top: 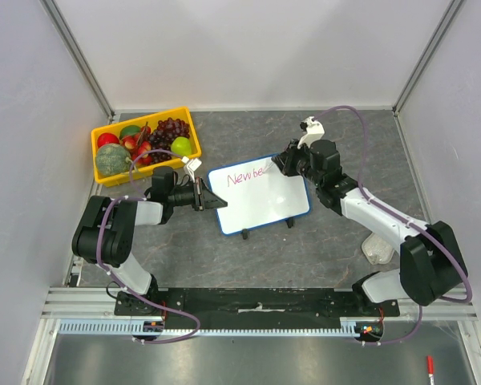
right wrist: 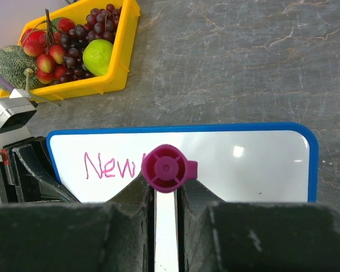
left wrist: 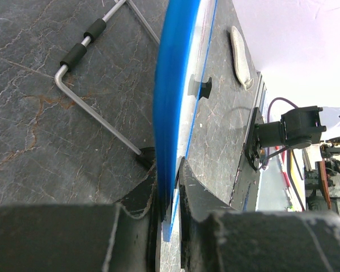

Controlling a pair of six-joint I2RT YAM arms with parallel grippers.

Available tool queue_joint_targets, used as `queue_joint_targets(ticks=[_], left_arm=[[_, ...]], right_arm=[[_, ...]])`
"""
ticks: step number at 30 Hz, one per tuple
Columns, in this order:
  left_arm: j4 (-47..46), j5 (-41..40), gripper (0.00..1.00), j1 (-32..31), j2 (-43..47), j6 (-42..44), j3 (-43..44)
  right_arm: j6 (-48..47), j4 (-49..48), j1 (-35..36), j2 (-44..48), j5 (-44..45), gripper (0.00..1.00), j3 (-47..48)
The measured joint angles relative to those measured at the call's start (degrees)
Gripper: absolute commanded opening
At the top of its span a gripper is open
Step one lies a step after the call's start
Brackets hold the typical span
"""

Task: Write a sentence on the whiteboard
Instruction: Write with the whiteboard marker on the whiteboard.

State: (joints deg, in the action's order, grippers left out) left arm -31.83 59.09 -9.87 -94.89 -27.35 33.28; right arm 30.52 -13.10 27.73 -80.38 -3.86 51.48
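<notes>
So the whiteboard (top: pixel 264 204) sits about mid-table (top: pixel 329 257), propped on its little black feet, turned a bit so its left end is nearer the arms. It's just right of the yellow tray (top: pixel 188 132) of fake fruit, not touching it.

The left arm is folded up over its base, with the forearm running pretty much flat out to the right. The left gripper (top: pixel 211 198) is pinching the board's left edge. In the left wrist view the blue frame runs straight down into the narrow slot between the two fingers (left wrist: pixel 201 198), which are clamped on either side of it. You can also see the wire stand (left wrist: pixel 96 119) behind the board from there.

The right arm has its elbow parked way out on the right and reaches up and left. Its wrist is bent over the board's top edge near the right corner. The right gripper (top: pixel 279 163) is squeezed around a marker (right wrist: pixel 165 168). The right wrist cam looks straight down its magenta end, sticking up between the fingers. Can't see whether the tip is actually touching the surface.

The sentence (top: pixel 247 176) is pink script in the board's upper left and reads "New be" from above. The wrist cam only catches "New" before the marker blocks the rest.
</notes>
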Motion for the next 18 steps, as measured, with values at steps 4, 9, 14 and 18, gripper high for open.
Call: queue_joint_targets(ticks=[4, 9, 14, 18], left_arm=[[0.0, 0.0, 0.02, 0.0, 0.0, 0.0, 0.0], [0.0, 0.0, 0.02, 0.0, 0.0, 0.0, 0.0], [0.0, 0.0, 0.02, 0.0, 0.0, 0.0, 0.0], [0.0, 0.0, 0.02, 0.0, 0.0, 0.0, 0.0]], right_arm=[[-0.1, 0.4, -0.3, 1.0, 0.8, 0.0, 0.2], [-0.1, 0.7, -0.8, 1.3, 1.4, 0.0, 1.2], [-0.1, 0.7, -1.0, 0.9, 1.4, 0.0, 2.0], [-0.1, 0.8, -1.0, 0.3, 1.4, 0.0, 2.1]])
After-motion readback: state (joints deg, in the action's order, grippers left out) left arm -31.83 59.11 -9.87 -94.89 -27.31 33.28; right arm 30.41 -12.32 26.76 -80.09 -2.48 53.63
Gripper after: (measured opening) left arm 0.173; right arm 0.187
